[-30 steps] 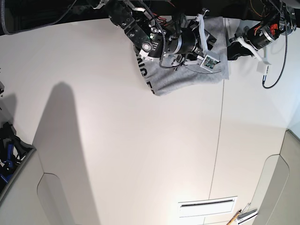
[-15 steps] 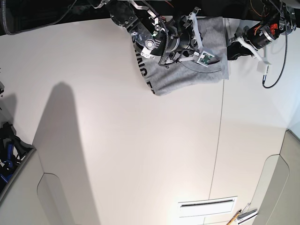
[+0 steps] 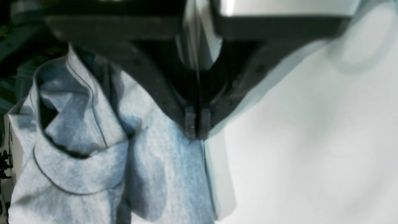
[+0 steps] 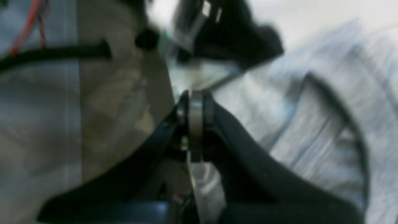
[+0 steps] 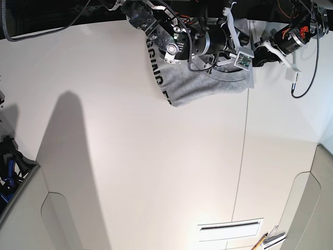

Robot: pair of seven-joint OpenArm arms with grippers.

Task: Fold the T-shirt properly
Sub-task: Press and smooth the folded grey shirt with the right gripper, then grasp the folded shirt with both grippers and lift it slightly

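While both arms crowd the far edge of the bench (image 5: 156, 172), the T-shirt (image 5: 208, 86) lies bunched there, partly folded, grey fabric with black lettering (image 5: 158, 78) running along its edge on the base view's left side. Most of the T-shirt's upper part is hidden under the right arm (image 5: 177, 39), which reaches across it from the left of the base view.

Right end effector (image 4: 194, 105): fingers together, tips meeting above the T-shirt's fabric; wrist view too blurred to tell whether cloth is pinched between them. A curved seam, probably the neck or a sleeve hem (image 4: 342, 109), sits just beside the tips on the T-shirt.

Left end effector (image 3: 196, 126): fingers pressed together right at the T-shirt's side edge, where grey cloth meets white bench. Tips touch the fabric edge; looks clamped on it, a thin fold of cloth hanging straight below the tips. Ribbed collar (image 3: 71, 152) lies open and rumpled on the T-shirt, well to the side of that grip.

In the base view the left arm (image 5: 283, 44) sits just beside the T-shirt's corner nearest the black cable (image 5: 307, 78). A seam line in the bench (image 5: 242, 156) runs from the T-shirt's lower hem toward the near side. A white slotted panel (image 5: 229, 229) lies well apart from the T-shirt.
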